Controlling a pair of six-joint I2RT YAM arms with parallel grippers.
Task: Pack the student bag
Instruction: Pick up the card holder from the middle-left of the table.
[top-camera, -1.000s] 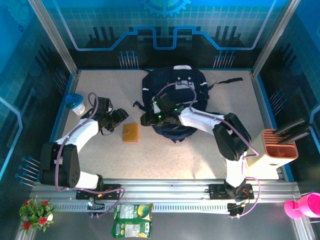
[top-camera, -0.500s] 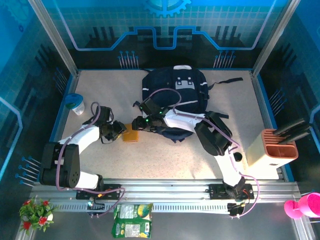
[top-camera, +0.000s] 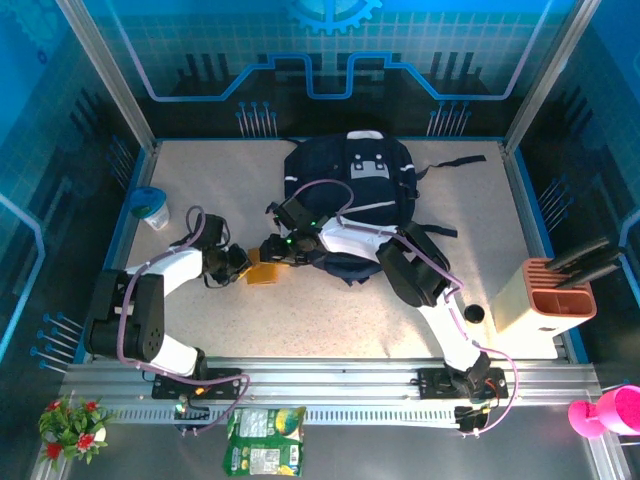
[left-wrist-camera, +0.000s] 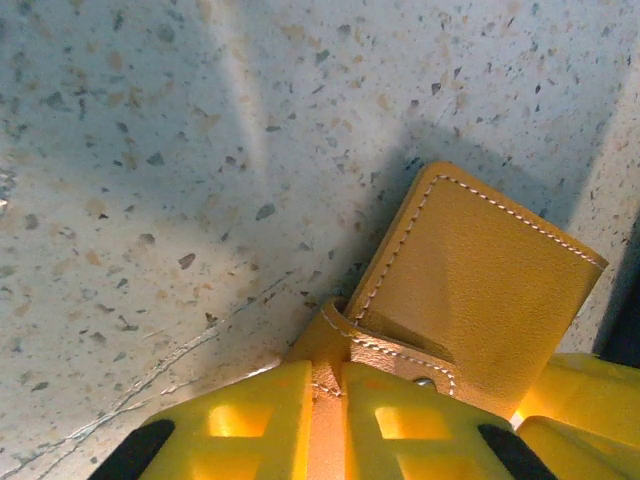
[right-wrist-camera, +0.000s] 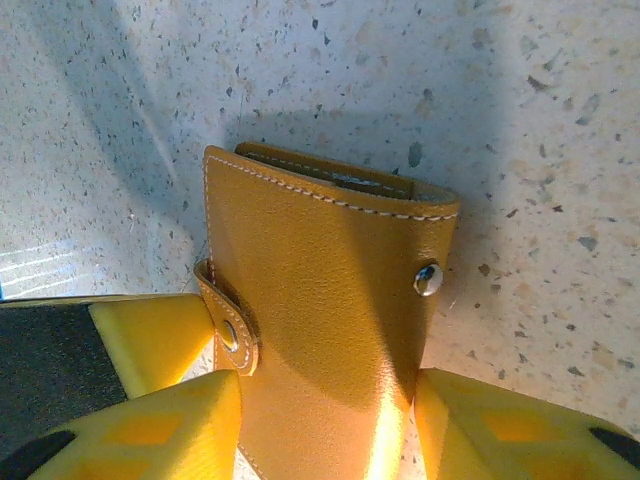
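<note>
Left wrist view: the left gripper (left-wrist-camera: 327, 385) pinches the wallet (left-wrist-camera: 480, 290) by its snap strap (left-wrist-camera: 385, 350), while the right gripper (right-wrist-camera: 320, 410) clamps the wallet's body. The wallet lies just beside the bag (top-camera: 355, 195), at its near-left corner. One gripper should probably let go before lifting, so the strap isn't strained.

The top camera looks steeply down from above and behind the arm bases (top-camera: 215, 383), taking in the whole speckled table (top-camera: 330, 320); the wrist cameras look past the left gripper (left-wrist-camera: 325, 378) and right gripper (right-wrist-camera: 328, 385), close above the tabletop; all three share the tan wallet (right-wrist-camera: 320, 290), seen from different sides.
</note>
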